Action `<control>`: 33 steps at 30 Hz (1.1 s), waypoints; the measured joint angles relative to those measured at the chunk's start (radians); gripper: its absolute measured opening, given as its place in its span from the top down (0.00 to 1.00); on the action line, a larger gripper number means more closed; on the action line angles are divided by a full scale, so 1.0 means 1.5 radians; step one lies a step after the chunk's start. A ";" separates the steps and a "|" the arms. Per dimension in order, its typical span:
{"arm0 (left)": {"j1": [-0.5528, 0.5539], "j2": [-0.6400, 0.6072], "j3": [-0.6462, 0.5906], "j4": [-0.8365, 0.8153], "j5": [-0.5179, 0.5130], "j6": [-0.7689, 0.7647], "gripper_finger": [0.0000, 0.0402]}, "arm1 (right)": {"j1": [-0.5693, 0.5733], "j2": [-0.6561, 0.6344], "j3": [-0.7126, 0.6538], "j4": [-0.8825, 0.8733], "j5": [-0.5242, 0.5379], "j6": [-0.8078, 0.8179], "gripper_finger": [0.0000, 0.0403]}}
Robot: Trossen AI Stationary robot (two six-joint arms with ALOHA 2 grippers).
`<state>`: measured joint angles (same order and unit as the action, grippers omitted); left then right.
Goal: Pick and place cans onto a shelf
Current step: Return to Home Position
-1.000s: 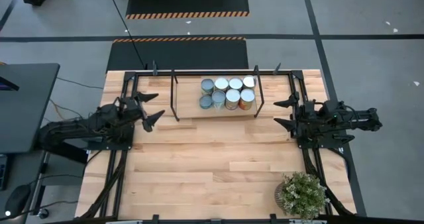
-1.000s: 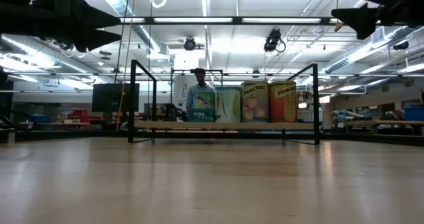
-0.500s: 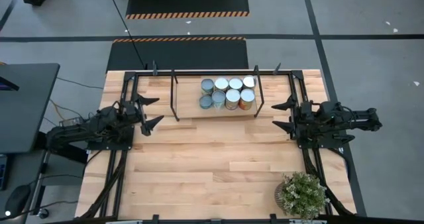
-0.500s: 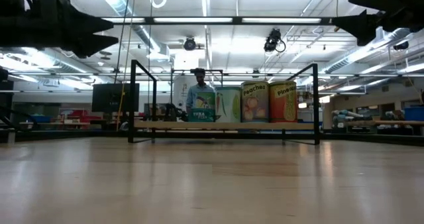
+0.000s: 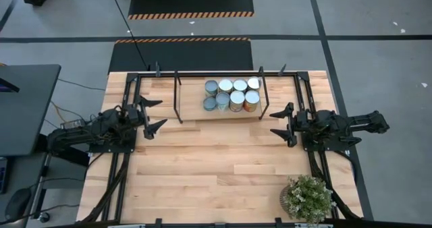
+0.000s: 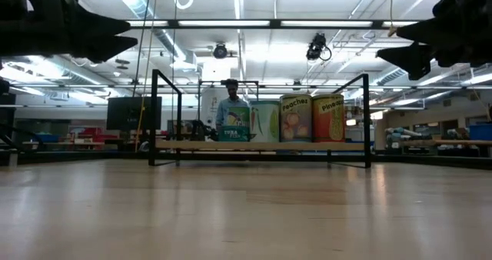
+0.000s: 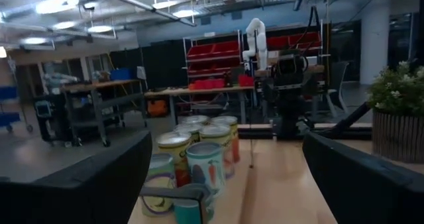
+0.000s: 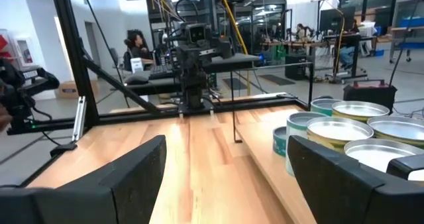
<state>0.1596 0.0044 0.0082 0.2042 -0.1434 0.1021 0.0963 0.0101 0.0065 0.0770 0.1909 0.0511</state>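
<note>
Several cans (image 5: 231,95) stand upright in two rows on the shelf (image 5: 192,105), a light-wood board inside a black frame at the table's far middle. The low view shows their labelled sides (image 6: 296,118). My left gripper (image 5: 160,113) hovers open to the left of the shelf, pointing level toward the table's right, and the cans (image 7: 199,158) show ahead between its fingers. My right gripper (image 5: 272,123) hovers open just right of the shelf's near corner, pointing left, with the cans (image 8: 344,131) off to one side. Neither gripper has anything between its fingers.
A potted plant (image 5: 308,197) stands at the table's near right corner. Black frame rails (image 5: 128,93) run along both table sides under the arms. A person (image 6: 231,98) stands in the room beyond the shelf. Bare wood spreads across the table's middle and near part.
My right gripper has sunk and moved toward the table's left, closer to the shelf's right end, still open. My left gripper has sunk a little and rolled slightly at the wrist. The cans have stayed where they were.
</note>
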 joint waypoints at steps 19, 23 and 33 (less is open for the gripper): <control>0.000 0.001 0.000 0.010 0.000 0.061 0.01 | 0.000 -0.003 0.000 0.003 -0.002 0.004 0.20; 0.000 0.001 -0.001 0.010 0.000 0.061 0.01 | 0.000 -0.003 0.000 0.003 -0.002 0.004 0.20; 0.000 0.001 -0.001 0.010 0.000 0.061 0.01 | 0.000 -0.003 0.000 0.002 -0.002 0.004 0.20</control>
<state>0.1596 0.0063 0.0074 0.2192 -0.1440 0.1944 0.0963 0.0063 0.0063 0.0807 0.1886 0.0574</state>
